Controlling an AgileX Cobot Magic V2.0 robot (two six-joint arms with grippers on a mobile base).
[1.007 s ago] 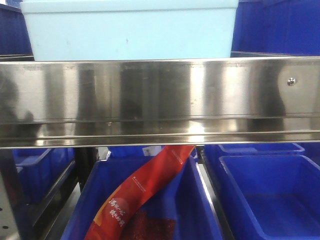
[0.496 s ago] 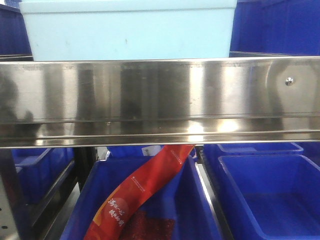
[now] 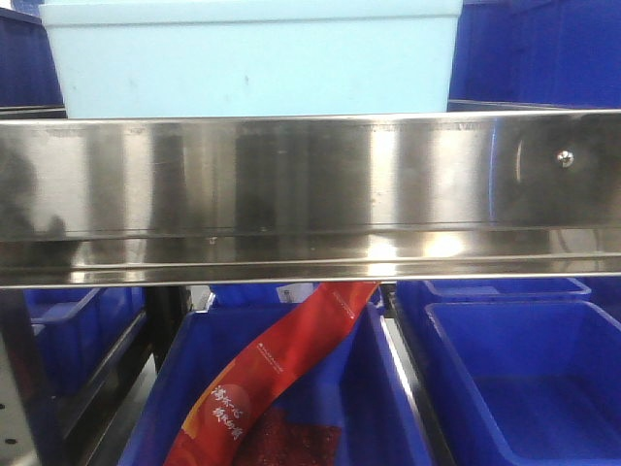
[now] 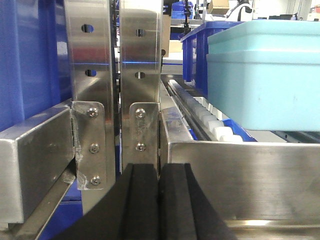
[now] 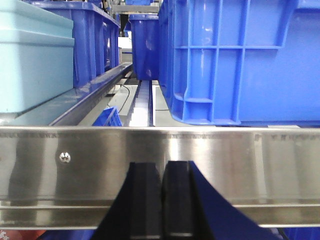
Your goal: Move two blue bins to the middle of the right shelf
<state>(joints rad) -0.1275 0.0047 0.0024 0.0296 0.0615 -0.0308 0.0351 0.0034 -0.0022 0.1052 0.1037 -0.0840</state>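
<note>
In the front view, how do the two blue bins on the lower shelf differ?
The left blue bin holds a red snack packet leaning up over its rim; the right blue bin looks empty. The left one sits centre-frame, the right one is cut off by the frame edge. Both are dark blue, open-topped, below the steel rail.

Red packet [image 3: 281, 374] cut off below.

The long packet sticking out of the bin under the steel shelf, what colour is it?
Red with white lettering; the packet shows best in the exterior front-facing view.
</note>
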